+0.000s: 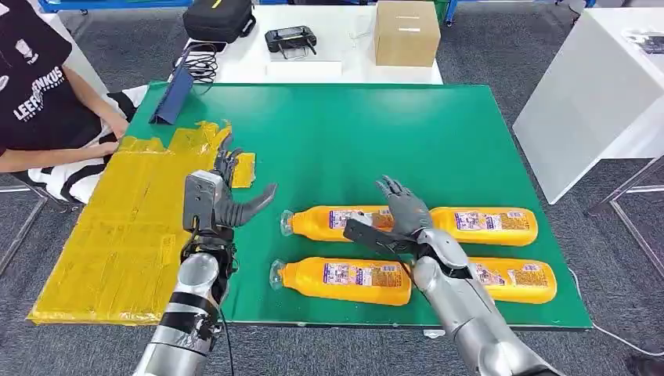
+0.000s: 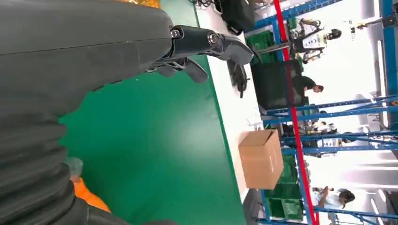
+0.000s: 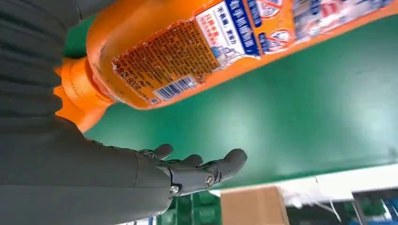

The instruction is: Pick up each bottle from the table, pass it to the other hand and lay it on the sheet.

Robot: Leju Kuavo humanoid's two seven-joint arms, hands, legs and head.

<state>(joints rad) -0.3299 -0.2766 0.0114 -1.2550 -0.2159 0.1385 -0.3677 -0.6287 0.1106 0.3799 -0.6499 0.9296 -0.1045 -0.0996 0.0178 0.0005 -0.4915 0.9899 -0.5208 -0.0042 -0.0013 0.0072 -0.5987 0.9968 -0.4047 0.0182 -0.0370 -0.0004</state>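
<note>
Overhead, four orange bottles are seen lying in two rows on the green table. The right hand is spread above the rear-left bottle, apparently without contact. The left hand is held open and empty beside the yellow sheet.

Bright, even overhead light in the head view – soft short shadows under the bottles beside the right hand and under the left hand. Mild glare on the yellow sheet and the white table. Left wrist view: background beyond the fingers blown out white, hand cover dark and blurred close up. Right wrist view: bottle label soft, slight motion blur – green mat evenly lit, far edge overexposed.
</note>
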